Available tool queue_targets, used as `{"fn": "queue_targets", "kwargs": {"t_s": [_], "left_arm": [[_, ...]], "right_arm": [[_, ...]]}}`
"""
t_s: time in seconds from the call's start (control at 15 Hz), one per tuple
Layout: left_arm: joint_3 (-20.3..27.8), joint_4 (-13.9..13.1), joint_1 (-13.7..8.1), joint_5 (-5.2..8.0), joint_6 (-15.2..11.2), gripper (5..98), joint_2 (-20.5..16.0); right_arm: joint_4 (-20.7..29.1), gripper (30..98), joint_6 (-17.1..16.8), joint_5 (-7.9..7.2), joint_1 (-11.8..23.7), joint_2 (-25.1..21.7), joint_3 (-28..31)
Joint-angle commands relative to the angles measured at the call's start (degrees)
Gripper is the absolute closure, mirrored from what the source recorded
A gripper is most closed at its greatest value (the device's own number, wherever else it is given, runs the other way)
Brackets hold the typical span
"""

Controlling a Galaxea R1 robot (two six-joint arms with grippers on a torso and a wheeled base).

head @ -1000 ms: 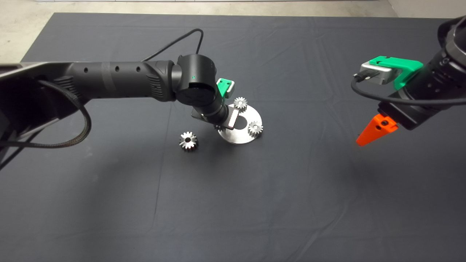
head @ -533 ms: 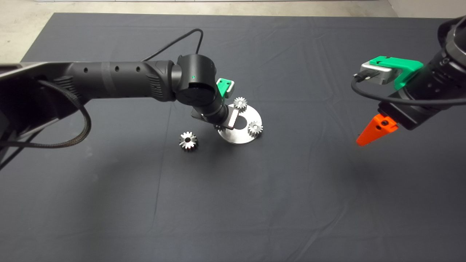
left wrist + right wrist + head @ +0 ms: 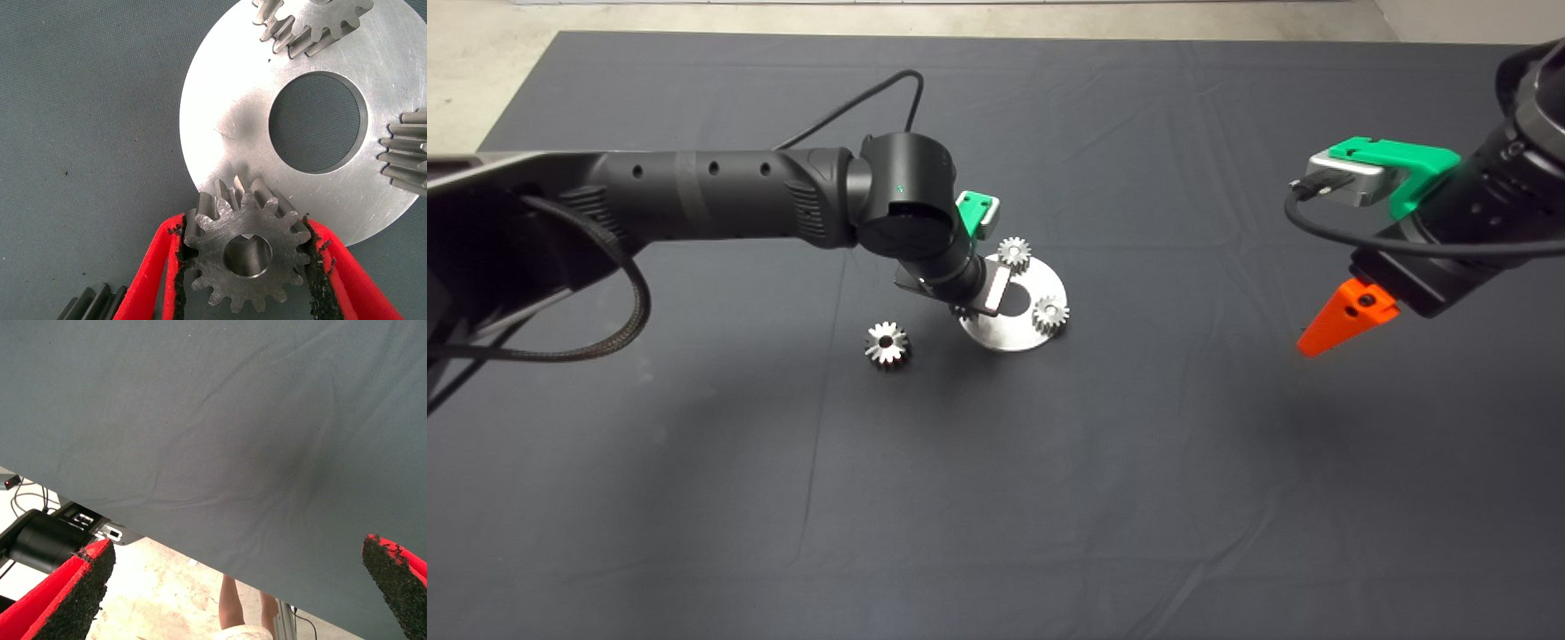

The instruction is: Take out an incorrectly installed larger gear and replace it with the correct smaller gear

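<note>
Head overhead; left wrist close on plate (image 3: 220, 133); right wrist over mat (image 3: 220, 420).

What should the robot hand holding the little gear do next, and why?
Probably open the left gripper and lift away. Its fingers pinch the smaller gear, which already seems to sit at the rim of the round plate like the other two, and the larger gear lies off on the mat.
</note>
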Motion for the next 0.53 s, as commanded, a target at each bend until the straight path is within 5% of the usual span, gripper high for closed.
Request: {"fn": "queue_targets", "kwargs": {"t_s": [0.0, 0.47], "left_arm": [[-0.5, 0.2, -0.2, -0.29, -0.1, 68.2, 0.8], [-0.6, 0.3, -0.3, -0.73, -0.2, 68.2, 1.6]], "right_arm": [[2.0, 30.8, 0.2, -6.61, 1.5, -0.2, 0.3], [2.0, 30.8, 0.1, -6.61, 1.3, -0.1, 0.3]]}}
